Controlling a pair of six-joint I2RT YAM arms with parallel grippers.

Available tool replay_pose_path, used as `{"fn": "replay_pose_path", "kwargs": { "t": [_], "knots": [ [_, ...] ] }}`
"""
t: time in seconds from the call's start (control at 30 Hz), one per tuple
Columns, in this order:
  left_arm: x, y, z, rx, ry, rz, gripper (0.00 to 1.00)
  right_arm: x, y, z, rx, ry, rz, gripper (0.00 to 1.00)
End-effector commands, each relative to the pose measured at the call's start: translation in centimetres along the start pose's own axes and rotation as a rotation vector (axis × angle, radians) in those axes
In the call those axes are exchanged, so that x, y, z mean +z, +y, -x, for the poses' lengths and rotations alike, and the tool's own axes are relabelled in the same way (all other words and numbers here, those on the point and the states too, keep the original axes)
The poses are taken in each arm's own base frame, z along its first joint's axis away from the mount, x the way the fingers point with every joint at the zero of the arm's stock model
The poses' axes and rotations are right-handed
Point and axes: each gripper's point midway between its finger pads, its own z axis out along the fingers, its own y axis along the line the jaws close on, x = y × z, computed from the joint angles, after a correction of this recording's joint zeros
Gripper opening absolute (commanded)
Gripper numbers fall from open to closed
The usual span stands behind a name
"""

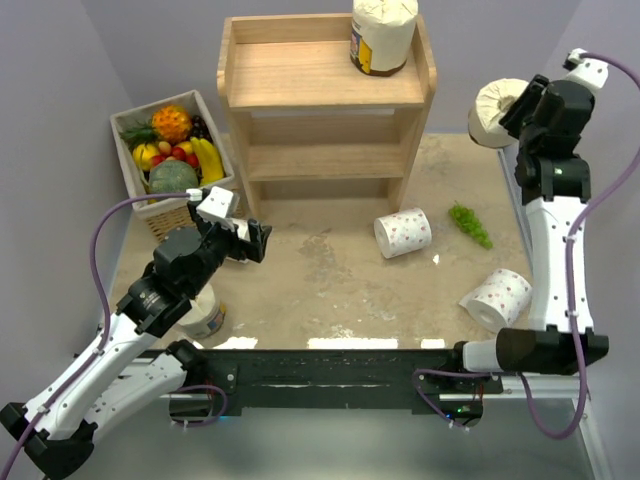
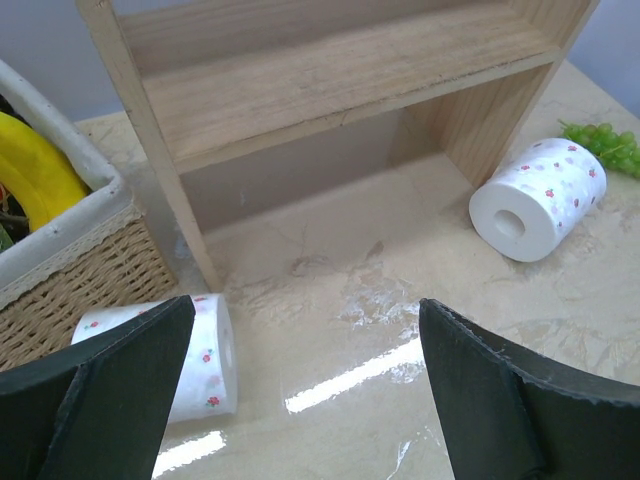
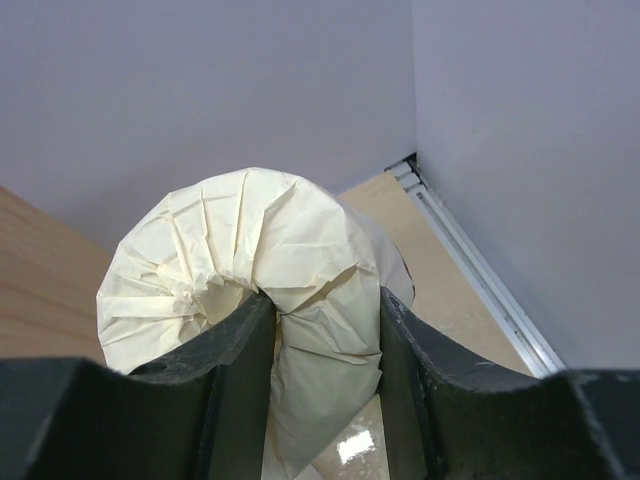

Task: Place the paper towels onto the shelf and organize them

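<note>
Biggest thing first: the tabletop [image 1: 330, 290], with the wooden shelf [image 1: 320, 90] at the back of it. Everything below is placed relative to that shelf.

The right arm [image 1: 550, 230] is raised off to the shelf's right, and its jaws are clamped on a cream roll [image 1: 495, 105] held in the air about level with the top board. The left arm [image 1: 150, 290] sits low in front of the shelf's left leg, jaws wide open with nothing in them.

A second cream roll [image 1: 383, 35] stands on the top board at its right end. Three dotted white rolls lie on the tabletop in front of the shelf: one near the right leg [image 1: 403, 232], one further out right [image 1: 497, 297] and one out left [image 1: 208, 318].

My worry is that the wrist view shows the jaws biting crumpled wrap at the roll's end rather than its body, so it could slip or swing mid-carry. It could also clip the raised rim or knock over the standing roll.
</note>
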Motion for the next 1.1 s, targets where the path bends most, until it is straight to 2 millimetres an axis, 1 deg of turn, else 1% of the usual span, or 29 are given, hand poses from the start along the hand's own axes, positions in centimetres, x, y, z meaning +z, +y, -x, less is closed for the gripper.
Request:
{"fn": "replay_pose_path", "kwargs": {
  "t": [0.0, 0.03, 0.07, 0.13, 0.17, 0.2, 0.27, 0.3, 0.37, 0.4, 0.43, 0.5, 0.53, 0.57, 0.6, 0.63, 0.67, 0.7, 0.73, 0.77, 0.8, 0.83, 0.87, 0.9, 0.93, 0.97, 1.0, 1.03, 1.07],
  "knots": [
    [-0.2, 0.0, 0.8, -0.003, -0.036, -0.006, 1.0, -6.1, 1.0, 7.1, 0.017, -0.149, 0.098, 0.41],
    [-0.2, 0.0, 0.8, -0.003, -0.035, -0.004, 1.0, -6.8, 1.4, 7.7, 0.018, -0.156, 0.129, 0.41],
    [-0.2, 0.0, 0.7, -0.004, -0.034, -0.002, 1.0, -8.0, 1.9, 8.8, 0.021, -0.169, 0.159, 0.41],
    [-0.2, 0.1, 0.8, -0.004, -0.037, 0.0, 1.0, -9.4, 3.3, 9.6, 0.016, -0.17, 0.245, 0.42],
    [-0.2, 0.1, 0.8, -0.004, -0.037, 0.0, 1.0, -10.3, 3.9, 10.3, 0.025, -0.185, 0.286, 0.42],
    [-0.3, 0.1, 0.8, -0.004, -0.038, 0.002, 1.0, -11.5, 4.6, 10.8, 0.036, -0.202, 0.337, 0.42],
    [-0.3, 0.1, 0.8, -0.003, -0.037, 0.0, 1.0, -12.6, 5.7, 11.8, 0.07, -0.238, 0.4, 0.41],
    [-0.3, 0.1, 0.8, -0.004, -0.038, -0.001, 1.0, -13.5, 6.5, 12.1, 0.081, -0.244, 0.451, 0.41],
    [-0.2, 0.0, 0.8, -0.003, -0.037, -0.001, 1.0, -14.3, 7.8, 12.4, 0.123, -0.24, 0.521, 0.41],
    [-0.2, 0.1, 0.7, -0.001, -0.034, 0.001, 1.0, -14.2, 8.7, 12.2, 0.132, -0.224, 0.558, 0.41],
    [-0.2, 0.0, 0.9, -0.002, -0.037, -0.003, 1.0, -14.7, 10.0, 11.9, 0.135, -0.204, 0.618, 0.41],
    [-0.2, 0.1, 0.8, -0.001, -0.034, -0.001, 1.0, -15.4, 11.5, 12.0, 0.155, -0.197, 0.674, 0.42],
    [-0.2, 0.1, 0.8, -0.002, -0.037, 0.0, 1.0, -15.6, 13.4, 11.3, 0.157, -0.172, 0.704, 0.42],
    [-0.3, 0.1, 0.9, -0.002, -0.038, 0.002, 1.0, -16.4, 14.2, 11.7, 0.158, -0.182, 0.731, 0.42],
    [-0.2, 0.2, 0.8, -0.002, -0.036, 0.007, 1.0, -16.8, 15.1, 11.7, 0.164, -0.176, 0.756, 0.42],
    [-0.3, 0.2, 0.8, -0.002, -0.037, 0.007, 1.0, -17.4, 16.7, 11.4, 0.173, -0.163, 0.802, 0.41],
    [-0.3, 0.2, 0.8, -0.002, -0.038, 0.008, 1.0, -17.9, 17.5, 11.7, 0.192, -0.165, 0.825, 0.41],
    [-0.3, 0.3, 0.8, -0.002, -0.038, 0.01, 1.0, -18.7, 18.7, 11.4, 0.201, -0.155, 0.86, 0.41],
    [-0.3, 0.3, 0.8, -0.002, -0.038, 0.013, 1.0, -18.4, 19.6, 11.1, 0.208, -0.151, 0.865, 0.41],
    [-0.3, 0.3, 0.9, -0.001, -0.039, 0.01, 1.0, -18.3, 20.0, 11.2, 0.218, -0.157, 0.85, 0.4],
    [-0.3, 0.3, 0.7, 0.0, -0.035, 0.011, 1.0, -18.9, 21.2, 10.7, 0.219, -0.142, 0.878, 0.4],
    [-0.2, 0.4, 0.8, 0.0, -0.037, 0.014, 1.0, -19.3, 21.8, 11.0, 0.228, -0.144, 0.893, 0.4],
    [-0.2, 0.3, 0.8, 0.0, -0.035, 0.013, 1.0, -19.0, 22.9, 10.3, 0.229, -0.127, 0.904, 0.4],
    [-0.3, 0.3, 0.8, 0.0, -0.036, 0.013, 1.0, -19.6, 24.1, 10.0, 0.23, -0.118, 0.932, 0.41],
    [-0.3, 0.3, 0.7, 0.0, -0.035, 0.014, 1.0, -19.7, 24.7, 10.4, 0.247, -0.136, 0.937, 0.41],
    [-0.3, 0.3, 0.8, 0.0, -0.038, 0.013, 1.0, -19.1, 25.6, 9.9, 0.248, -0.127, 0.936, 0.41],
    [-0.3, 0.4, 0.7, 0.0, -0.035, 0.016, 1.0, -19.3, 26.5, 9.7, 0.251, -0.125, 0.941, 0.41],
    [-0.3, 0.3, 0.8, 0.0, -0.037, 0.014, 1.0, -19.8, 26.7, 10.8, 0.266, -0.151, 0.954, 0.41],
    [-0.3, 0.4, 0.7, 0.0, -0.035, 0.016, 1.0, -19.7, 27.1, 10.9, 0.259, -0.161, 0.953, 0.41]
  ]
}}
